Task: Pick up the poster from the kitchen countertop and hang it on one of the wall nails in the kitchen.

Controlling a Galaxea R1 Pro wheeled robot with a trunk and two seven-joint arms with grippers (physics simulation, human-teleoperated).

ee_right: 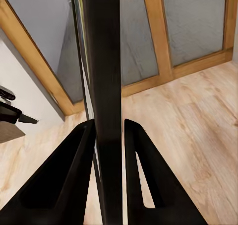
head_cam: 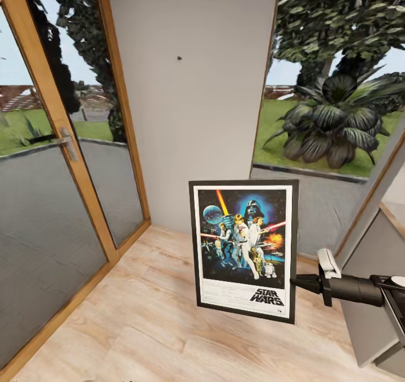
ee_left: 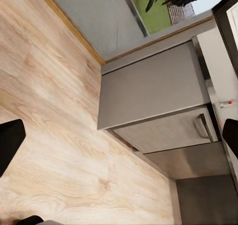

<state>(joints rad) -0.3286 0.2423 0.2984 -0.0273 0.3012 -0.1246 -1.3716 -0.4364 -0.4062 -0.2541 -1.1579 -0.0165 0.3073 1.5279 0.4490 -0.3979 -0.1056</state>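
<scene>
The Star Wars poster [head_cam: 244,247] hangs upright in the air above the wooden floor, its artwork facing my head camera. My right gripper [head_cam: 298,282] is shut on the poster's right edge, low down. In the right wrist view the black frame edge [ee_right: 106,76] runs between the two fingers [ee_right: 74,170], which clamp it. The wall nail [head_cam: 179,58] is a dark dot high on the pale grey wall panel [head_cam: 197,117], above and left of the poster. My left gripper [ee_left: 119,140] is open over the floor, holding nothing. The kitchen countertop is partly in view.
A glass door with a wooden frame and a metal handle [head_cam: 68,143] stands on the left. To the right of the wall panel is a window [head_cam: 337,89] onto plants. A grey cabinet [head_cam: 371,292] sits at the right, also seen as a grey cabinet [ee_left: 153,91] beside the floor.
</scene>
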